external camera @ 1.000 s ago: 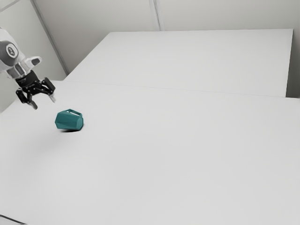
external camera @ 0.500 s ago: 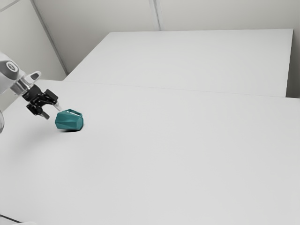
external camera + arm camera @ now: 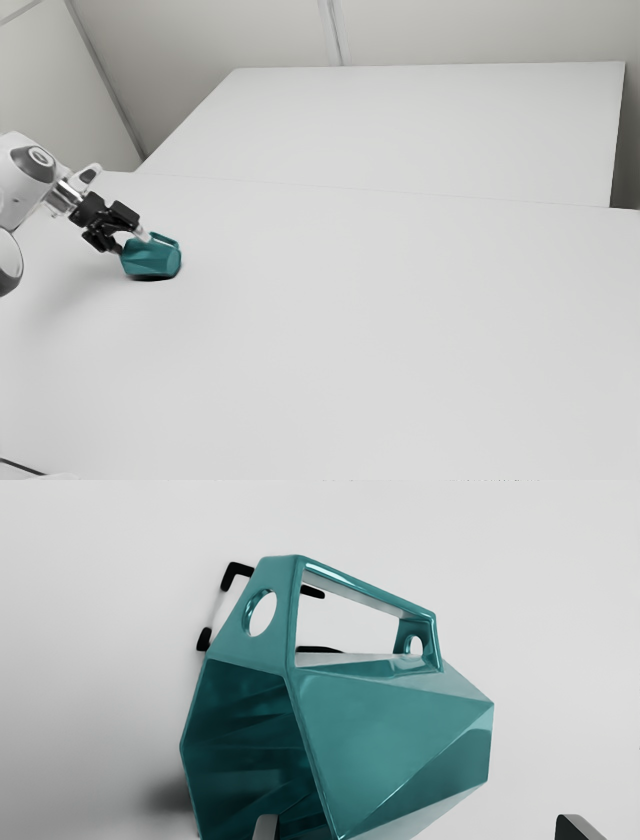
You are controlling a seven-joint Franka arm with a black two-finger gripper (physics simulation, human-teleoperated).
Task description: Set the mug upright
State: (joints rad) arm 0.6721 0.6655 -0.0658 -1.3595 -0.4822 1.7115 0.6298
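Lowered since the earlier frame, the end effector [image 3: 131,243] is at the teal faceted mug [image 3: 155,262], itself shifted slightly toward the exterior view's right, lying sideways on the desk [image 3: 350,320].

In the wrist view, fingers stand wide, one overlapping the shadowed mouth [image 3: 250,750], depth unclear; the mug's near edge is cut off.

Teal faceted mug [image 3: 152,261] on its side on the white table [image 3: 350,340], handle uppermost.
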